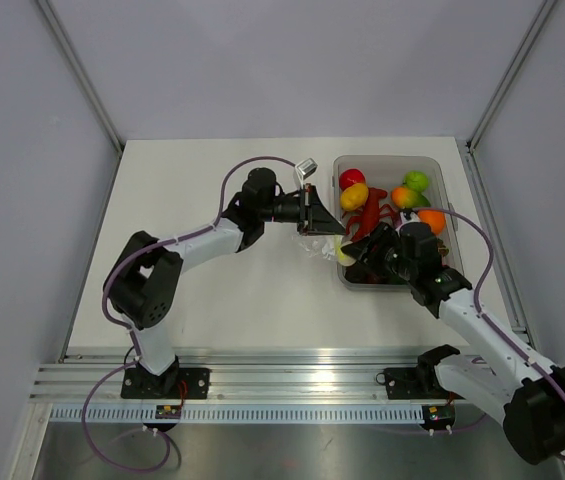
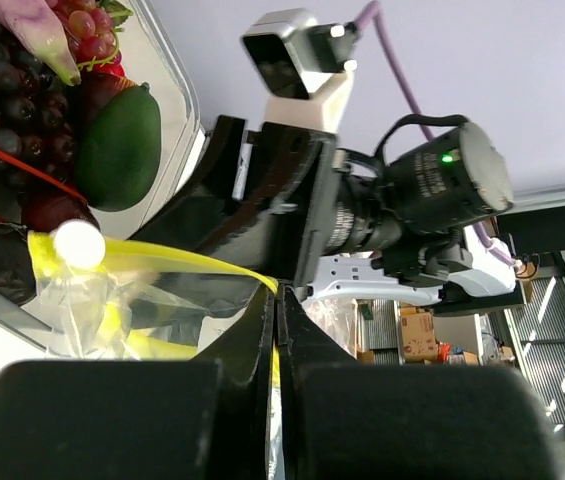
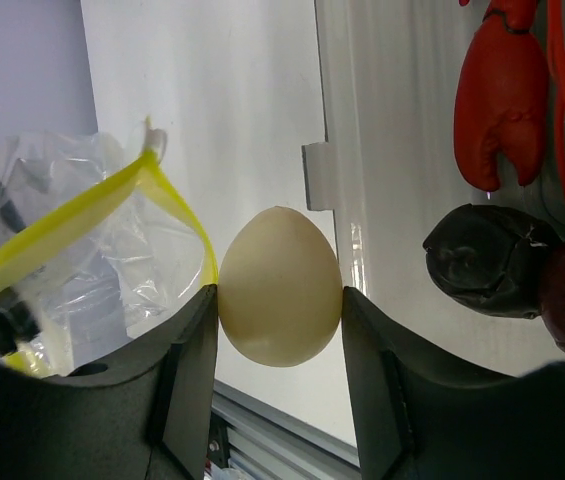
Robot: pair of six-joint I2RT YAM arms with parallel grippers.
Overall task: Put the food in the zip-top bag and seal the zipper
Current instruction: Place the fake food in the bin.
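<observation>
The clear zip-top bag point(image 1: 318, 246) hangs open just left of the bin, its yellow zipper point(image 3: 58, 229) spread in a loop. My left gripper point(image 1: 311, 214) is shut on the zipper's edge point(image 2: 252, 274), and in the left wrist view the gripper point(image 2: 278, 305) pinches the strip between closed jaws. My right gripper point(image 1: 352, 256) is shut on a cream egg point(image 3: 280, 285), held level with the bag's mouth and touching the yellow strip on its left side. The zipper's white slider shows in the left wrist view point(image 2: 79, 243) at the bag's opening.
The grey-clear bin point(image 1: 452, 215) to the right holds a red lobster point(image 3: 502, 110), a green mango point(image 2: 117, 145), dark grapes point(image 2: 2, 90), a dark fruit point(image 3: 487, 260) and other fruit. The bin's left wall point(image 3: 337, 120) lies right beside the egg.
</observation>
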